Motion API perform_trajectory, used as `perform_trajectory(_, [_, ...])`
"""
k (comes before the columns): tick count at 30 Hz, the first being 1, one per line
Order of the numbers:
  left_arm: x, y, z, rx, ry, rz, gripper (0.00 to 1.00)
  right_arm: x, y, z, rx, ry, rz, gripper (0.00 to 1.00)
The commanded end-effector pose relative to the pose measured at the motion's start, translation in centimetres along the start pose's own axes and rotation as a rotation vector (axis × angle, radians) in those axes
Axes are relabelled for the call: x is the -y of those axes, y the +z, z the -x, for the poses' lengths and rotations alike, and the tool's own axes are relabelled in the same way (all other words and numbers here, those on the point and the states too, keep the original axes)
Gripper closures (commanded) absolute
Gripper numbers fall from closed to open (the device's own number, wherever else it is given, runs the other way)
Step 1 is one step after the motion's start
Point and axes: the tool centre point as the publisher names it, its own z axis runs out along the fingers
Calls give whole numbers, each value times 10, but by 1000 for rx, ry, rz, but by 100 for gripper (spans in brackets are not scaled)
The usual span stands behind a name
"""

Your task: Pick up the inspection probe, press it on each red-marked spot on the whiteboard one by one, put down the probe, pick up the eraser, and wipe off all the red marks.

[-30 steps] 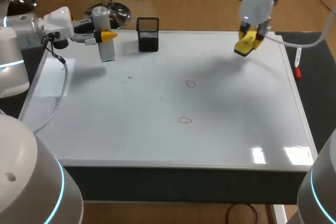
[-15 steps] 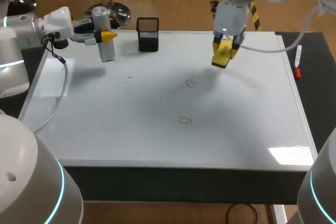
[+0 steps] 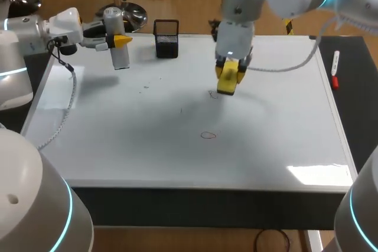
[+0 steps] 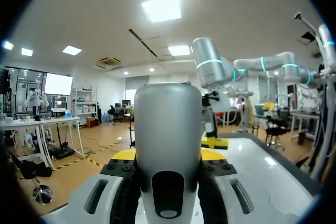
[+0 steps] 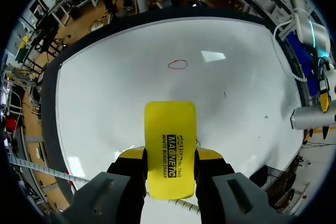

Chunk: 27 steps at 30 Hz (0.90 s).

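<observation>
Right pincer (image 3: 228,76) pointing down, eraser (image 3: 227,84) clamped, beside upper red mark (image 3: 214,94)

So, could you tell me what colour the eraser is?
The eraser is yellow with black lettering; the right wrist view shows it best.

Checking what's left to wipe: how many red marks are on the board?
2 red marks: one alone near the middle of the board, one beside the eraser; others may hide beneath it.
</observation>
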Motion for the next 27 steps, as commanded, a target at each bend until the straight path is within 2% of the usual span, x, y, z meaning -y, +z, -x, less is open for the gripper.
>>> perform_trajectory(1, [1,0,-2,5,2,1,100,-6,15,15,-1,-17,11,100])
perform_trajectory(7, [1,0,-2,5,2,1,100,-12,35,30,12,-43,44,100])
perform_trajectory(17, [1,0,-2,5,2,1,100,-22,57,54,-20,-87,65,100])
perform_trajectory(27, [1,0,-2,5,2,1,100,-23,63,56,-49,-96,52,100])
